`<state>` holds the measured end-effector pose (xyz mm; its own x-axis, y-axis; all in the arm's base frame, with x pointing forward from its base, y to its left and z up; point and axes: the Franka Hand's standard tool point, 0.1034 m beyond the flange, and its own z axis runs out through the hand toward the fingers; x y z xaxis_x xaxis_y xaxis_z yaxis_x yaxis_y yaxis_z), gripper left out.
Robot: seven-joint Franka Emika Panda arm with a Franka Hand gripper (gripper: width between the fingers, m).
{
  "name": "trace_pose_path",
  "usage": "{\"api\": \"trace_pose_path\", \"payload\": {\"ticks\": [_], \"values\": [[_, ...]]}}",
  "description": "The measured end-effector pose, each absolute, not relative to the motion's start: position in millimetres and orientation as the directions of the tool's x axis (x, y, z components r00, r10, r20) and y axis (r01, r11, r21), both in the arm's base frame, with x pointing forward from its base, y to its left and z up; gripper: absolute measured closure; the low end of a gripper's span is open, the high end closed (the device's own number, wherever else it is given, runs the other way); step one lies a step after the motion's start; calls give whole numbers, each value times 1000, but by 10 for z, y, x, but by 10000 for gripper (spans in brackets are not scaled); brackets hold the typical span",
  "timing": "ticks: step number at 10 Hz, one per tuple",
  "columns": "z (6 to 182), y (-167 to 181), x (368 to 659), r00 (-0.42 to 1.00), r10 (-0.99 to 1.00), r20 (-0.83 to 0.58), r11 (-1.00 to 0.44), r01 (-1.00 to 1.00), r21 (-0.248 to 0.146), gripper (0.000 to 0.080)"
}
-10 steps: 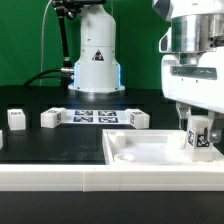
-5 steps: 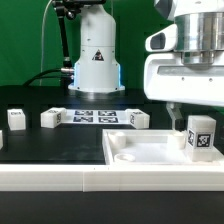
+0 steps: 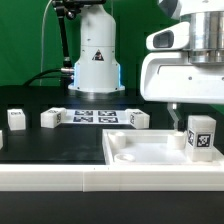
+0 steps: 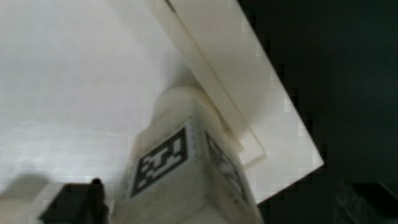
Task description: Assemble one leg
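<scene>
A small white leg (image 3: 201, 136) with a square tag stands upright in the near corner of the large white panel (image 3: 145, 150), at the exterior view's right. My gripper (image 3: 199, 122) hangs over the leg, open, with the fingers down past its top on either side. One finger (image 3: 172, 118) shows apart from the leg; the other is cut off by the frame edge. In the wrist view the leg (image 4: 187, 160) stands between the gripper's (image 4: 214, 205) dark fingertips (image 4: 75, 200), by the panel's raised rim (image 4: 231, 80), with a small gap beside it.
Three more white legs (image 3: 15, 118) (image 3: 51, 118) (image 3: 138, 118) lie in a row on the black table behind the panel. The marker board (image 3: 95, 116) lies among them. The arm's white base (image 3: 95, 55) stands at the back, before a green curtain.
The gripper has stayed open and shifted slightly; the leg stays upright in the panel corner. The gripper has also turned in the last second.
</scene>
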<state>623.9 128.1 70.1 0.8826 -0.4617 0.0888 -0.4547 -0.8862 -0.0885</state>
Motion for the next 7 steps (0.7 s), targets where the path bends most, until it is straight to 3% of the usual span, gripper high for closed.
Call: {"api": "trace_pose_path", "payload": {"ticks": [7], "values": [[703,1238,6262,983,-121,136,-993,-118,-24,150]]}}
